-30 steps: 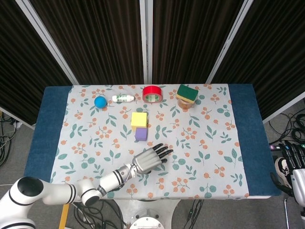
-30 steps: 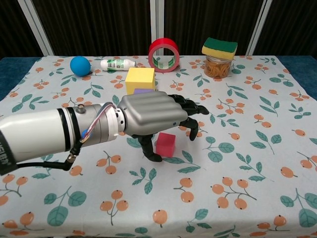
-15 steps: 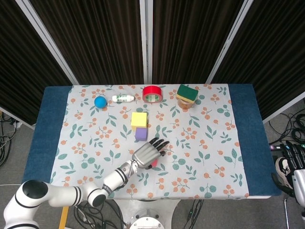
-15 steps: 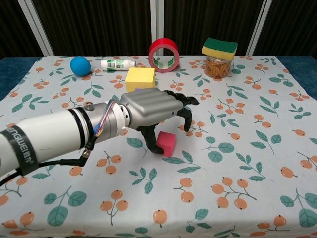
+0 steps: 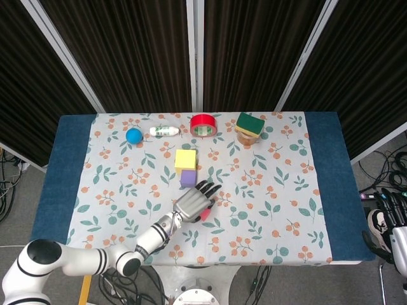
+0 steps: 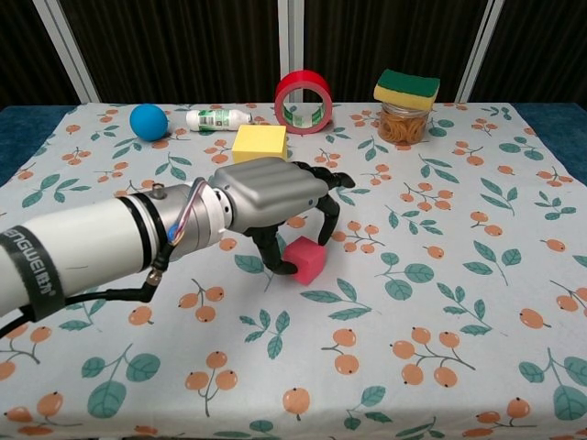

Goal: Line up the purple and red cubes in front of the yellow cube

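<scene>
The yellow cube [image 5: 186, 159] sits mid-table, and the purple cube [image 5: 187, 177] lies just in front of it, touching or nearly so. My left hand [image 5: 193, 204] hovers right in front of the purple cube. In the chest view the left hand [image 6: 266, 197] pinches the tilted red cube [image 6: 305, 259] between thumb and fingers. Only a sliver of the red cube [image 5: 206, 214] shows in the head view. The hand hides the purple cube in the chest view, with the yellow cube [image 6: 260, 143] behind it. My right hand [image 5: 391, 208] hangs off the table's right edge with straight fingers, holding nothing.
Along the back stand a blue ball [image 5: 133, 135], a lying white bottle [image 5: 163, 131], a red tape roll [image 5: 203, 124] and a jar topped by a green-yellow sponge [image 5: 250, 126]. The floral cloth [image 5: 273, 190] covers the table.
My left hand has moved back toward the purple cube and closed its fingers round the red cube, which now sits tilted. The right hand has not moved.
</scene>
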Tool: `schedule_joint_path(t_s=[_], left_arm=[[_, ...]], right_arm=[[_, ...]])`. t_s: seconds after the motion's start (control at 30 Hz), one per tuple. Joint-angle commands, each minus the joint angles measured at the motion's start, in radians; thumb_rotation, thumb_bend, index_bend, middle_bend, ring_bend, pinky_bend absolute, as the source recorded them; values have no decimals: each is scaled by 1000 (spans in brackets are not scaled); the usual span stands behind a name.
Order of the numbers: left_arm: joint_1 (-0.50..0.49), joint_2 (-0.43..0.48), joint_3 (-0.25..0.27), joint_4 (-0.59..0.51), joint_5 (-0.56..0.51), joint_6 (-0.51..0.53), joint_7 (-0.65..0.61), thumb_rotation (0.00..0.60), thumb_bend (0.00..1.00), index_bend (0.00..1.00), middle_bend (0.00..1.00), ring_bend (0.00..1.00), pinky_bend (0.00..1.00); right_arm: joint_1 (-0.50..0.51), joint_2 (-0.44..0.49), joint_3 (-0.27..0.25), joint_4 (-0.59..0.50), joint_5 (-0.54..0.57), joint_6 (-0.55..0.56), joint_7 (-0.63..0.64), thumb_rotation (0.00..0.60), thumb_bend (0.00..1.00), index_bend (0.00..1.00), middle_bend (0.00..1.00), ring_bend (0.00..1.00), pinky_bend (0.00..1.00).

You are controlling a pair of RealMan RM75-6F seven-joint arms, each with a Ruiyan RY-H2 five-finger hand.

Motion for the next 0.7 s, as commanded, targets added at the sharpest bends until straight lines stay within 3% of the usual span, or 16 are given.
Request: schedule_joint_path(t_s=[0.03,0.5,0.7], left_arm=[[2,-1,8,4,6,4,-1,600,293,514,40,39,100],[15,13,32,0,77,42,-36,600,337,551,64,39,100],[3,61,63,36,212,61,-102,600,337,549,64,39,100]], right_arm=[[-1,0,0,0,-2,2,0,600,216,0,16,0,49],[-4,-1,1,5,-2,8,6,600,216,0,16,0,49],[-5,0,1,3,-1,8,4,600,215,0,16,0,49]])
